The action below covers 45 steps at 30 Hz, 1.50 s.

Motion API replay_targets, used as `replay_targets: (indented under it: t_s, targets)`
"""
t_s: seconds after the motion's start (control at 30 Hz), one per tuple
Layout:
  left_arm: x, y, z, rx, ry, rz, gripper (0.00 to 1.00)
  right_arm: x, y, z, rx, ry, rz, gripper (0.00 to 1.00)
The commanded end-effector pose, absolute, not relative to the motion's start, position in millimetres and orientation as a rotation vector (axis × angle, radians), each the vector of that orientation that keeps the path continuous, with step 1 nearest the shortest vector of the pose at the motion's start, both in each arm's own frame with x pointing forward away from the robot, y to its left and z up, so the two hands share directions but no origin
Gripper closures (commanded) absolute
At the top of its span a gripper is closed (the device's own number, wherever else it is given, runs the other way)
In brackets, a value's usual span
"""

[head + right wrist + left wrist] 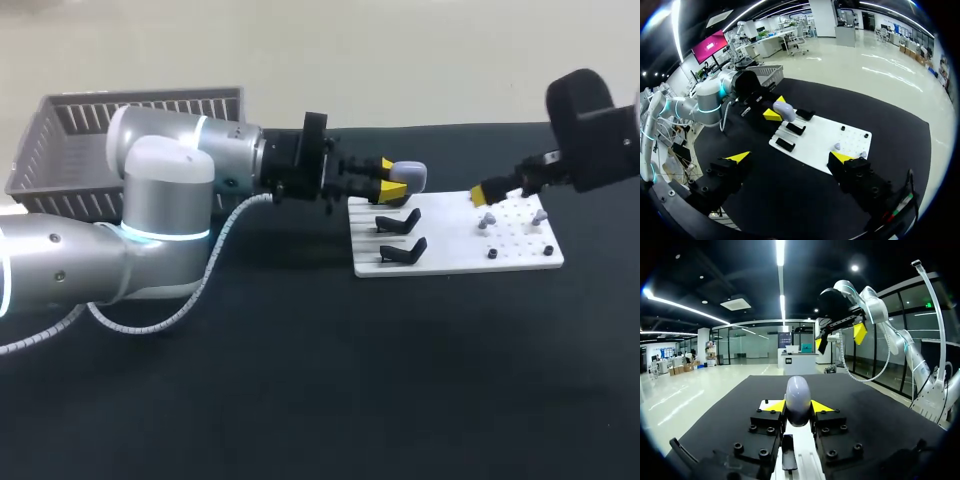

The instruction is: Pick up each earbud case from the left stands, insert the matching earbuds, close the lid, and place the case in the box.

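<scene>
A pale lavender earbud case (410, 174) sits between the yellow tips of my left gripper (393, 180), which is shut on it over the far left corner of the white board (455, 262). The left wrist view shows the case (798, 399) upright, clamped from both sides. Two bare black stands (399, 221) (403, 251) line the board's left side; a third (805, 114) shows just beside the case. Small pale (483, 222) earbuds and empty black (492, 254) holders stand on the board's right half. My right gripper (490, 190) hangs open above that far right part, holding nothing.
A grey slatted basket (60, 130) stands at the back left, behind my left arm. The board lies on a black table top (300, 380), with wide bare room in front of it. A grey cable (190, 300) loops beside the left arm.
</scene>
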<state>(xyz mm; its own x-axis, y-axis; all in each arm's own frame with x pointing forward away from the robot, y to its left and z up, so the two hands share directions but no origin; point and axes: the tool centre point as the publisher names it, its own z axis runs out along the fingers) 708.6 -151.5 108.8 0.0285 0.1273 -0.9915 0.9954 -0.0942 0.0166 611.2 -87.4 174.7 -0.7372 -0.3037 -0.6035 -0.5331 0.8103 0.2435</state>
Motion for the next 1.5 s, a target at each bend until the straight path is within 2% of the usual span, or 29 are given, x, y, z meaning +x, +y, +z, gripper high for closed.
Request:
replay_targets:
  t_s: [0.03,0.33,1.5]
  targets:
    - [709,-152,108,1.384,1.240,-1.198,1.00,612,-64,173,-0.534,2.465,0.311,0.00]
    - [709,-152,108,1.384,1.240,-1.198,1.00,631,-45,162,-0.477,2.505,0.196,0.00]
    - [709,-152,108,1.384,1.240,-1.198,1.00,684,-35,129,-0.393,2.607,0.150,0.00]
